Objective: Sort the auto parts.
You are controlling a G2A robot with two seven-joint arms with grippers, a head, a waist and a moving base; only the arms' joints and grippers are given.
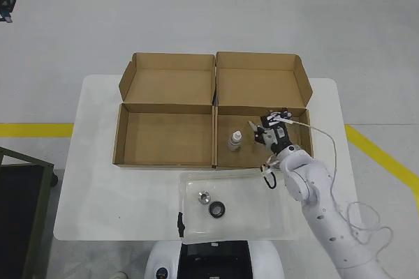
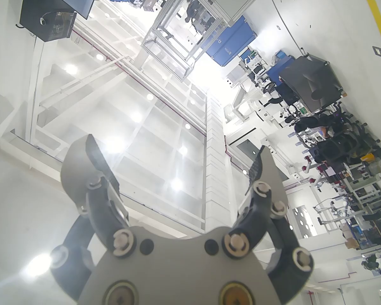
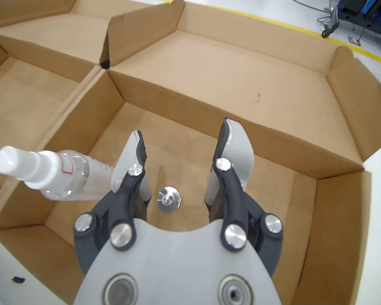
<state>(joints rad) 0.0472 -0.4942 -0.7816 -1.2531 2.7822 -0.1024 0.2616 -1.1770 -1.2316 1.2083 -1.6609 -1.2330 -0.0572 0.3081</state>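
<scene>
Cardboard right box (image 1: 227, 157), from above: a bottle (image 1: 234, 140) is already stood inside, with a silver part (image 1: 203, 197) and black ring (image 1: 217, 208) left in the near tray (image 1: 251, 209). At its own wrist the left gripper (image 2: 176, 144) is held apart and empty. The right gripper (image 3: 182, 134) is spread above a metal disc (image 3: 169, 199) laid in that box.

Matt cardboard box (image 3: 209, 103) holds shiny metal part (image 3: 169, 200), clear plastic bottle (image 3: 66, 177).

The cardboard boxes (image 1: 164, 136) are plain tan-brown on a white table (image 1: 91, 174). That spray bottle (image 3: 60, 176) is clear with a white cap, and the disc part (image 3: 169, 199) is shiny silver. Pale grey right gripper (image 3: 182, 131), black pads. There's a yellow stripe (image 1: 28, 130) on the light grey floor (image 1: 56, 42).
</scene>
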